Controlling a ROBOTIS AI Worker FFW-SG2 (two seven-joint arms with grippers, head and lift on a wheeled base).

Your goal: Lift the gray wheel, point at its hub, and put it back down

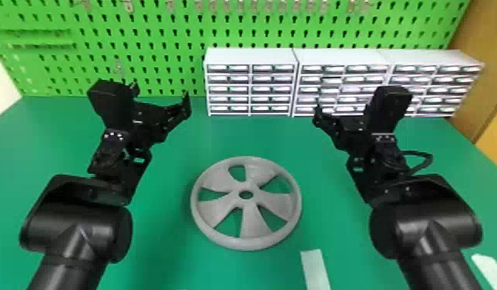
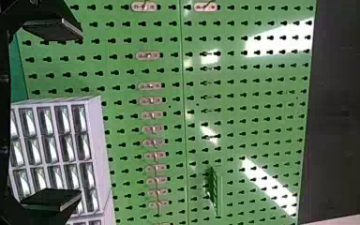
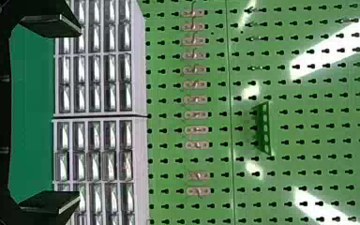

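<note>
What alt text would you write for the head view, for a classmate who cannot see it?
A gray wheel lies flat on a green table between a robot's black left arm and right arm, neither touching it. White drawer cabinets stand behind, before a green pegboard.

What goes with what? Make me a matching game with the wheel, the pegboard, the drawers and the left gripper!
1. wheel
2. pegboard
3. drawers
4. left gripper

A. green and full of little holes
B. open, holding nothing
C. gray, lying on the table
D. in neat rows, at the back of the table

Right pairs: 1-C, 2-A, 3-D, 4-B
</note>
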